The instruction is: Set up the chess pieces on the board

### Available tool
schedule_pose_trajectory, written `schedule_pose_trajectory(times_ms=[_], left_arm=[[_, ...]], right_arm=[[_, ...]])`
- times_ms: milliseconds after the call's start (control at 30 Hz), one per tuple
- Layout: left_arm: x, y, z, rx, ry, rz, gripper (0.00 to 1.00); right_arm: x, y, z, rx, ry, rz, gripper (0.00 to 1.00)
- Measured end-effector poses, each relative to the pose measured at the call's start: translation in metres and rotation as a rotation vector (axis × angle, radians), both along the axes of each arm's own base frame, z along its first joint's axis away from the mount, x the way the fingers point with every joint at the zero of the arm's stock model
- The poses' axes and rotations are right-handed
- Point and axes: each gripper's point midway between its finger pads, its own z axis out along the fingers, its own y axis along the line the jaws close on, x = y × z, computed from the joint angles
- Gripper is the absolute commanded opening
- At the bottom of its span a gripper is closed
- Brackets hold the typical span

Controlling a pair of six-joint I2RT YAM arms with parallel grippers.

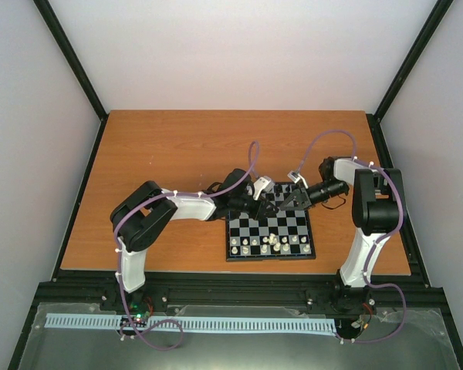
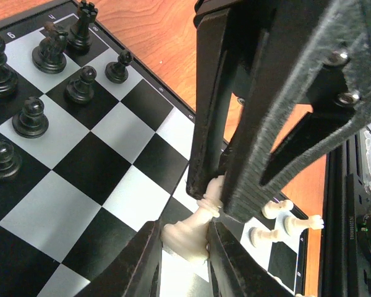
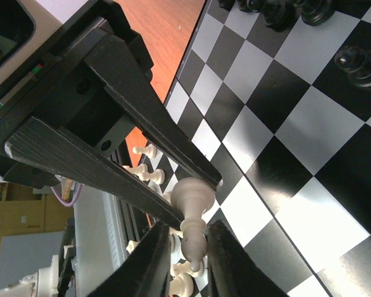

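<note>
**Cream-white chessman (image 2: 188, 238), being held at both ends over the board (image 2: 93, 167)**

Left gripper (image 2: 184, 230): its jaws are standing narrow and clamping the chessman's broad base. Right gripper (image 3: 188, 228): its jaws are reaching in from the opposite side, pinching narrowly around the head and neck. The piece is lying tilted between the two pairs of jaws, above light and dark squares near the board's middle; whether the base is touching the board cannot be told. Black chessmen (image 2: 31, 117) are standing upright well apart from the jaws. Cream-white pawns (image 2: 284, 226) are standing some squares away from the right jaws. The board is lying on the table (image 1: 177, 146), under both pairs of jaws.
</note>
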Motion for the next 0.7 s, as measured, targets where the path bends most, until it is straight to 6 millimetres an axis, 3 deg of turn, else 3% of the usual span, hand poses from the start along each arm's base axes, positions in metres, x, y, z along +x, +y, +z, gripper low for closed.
schedule_pose_trajectory(times_ms=[300,400,533,600,700], left_arm=[[0.001,0.002,0.002,0.013,0.012,0.015,0.45],[0.000,0.011,0.019,0.057,0.011,0.043,0.54],[0.007,0.028,0.089,0.076,-0.077,0.119,0.61],[0.018,0.039,0.138,0.082,-0.143,0.189,0.65],[0.037,0.061,0.192,0.109,-0.218,0.309,0.75]], right_arm=[[0.000,0.000,0.000,-0.004,-0.011,0.004,0.08],[0.003,-0.003,0.005,-0.037,-0.059,0.004,0.09],[0.009,-0.007,0.028,-0.109,-0.217,0.008,0.09],[0.008,-0.006,0.041,-0.157,-0.302,0.027,0.09],[0.003,-0.001,0.057,-0.228,-0.426,0.066,0.09]])
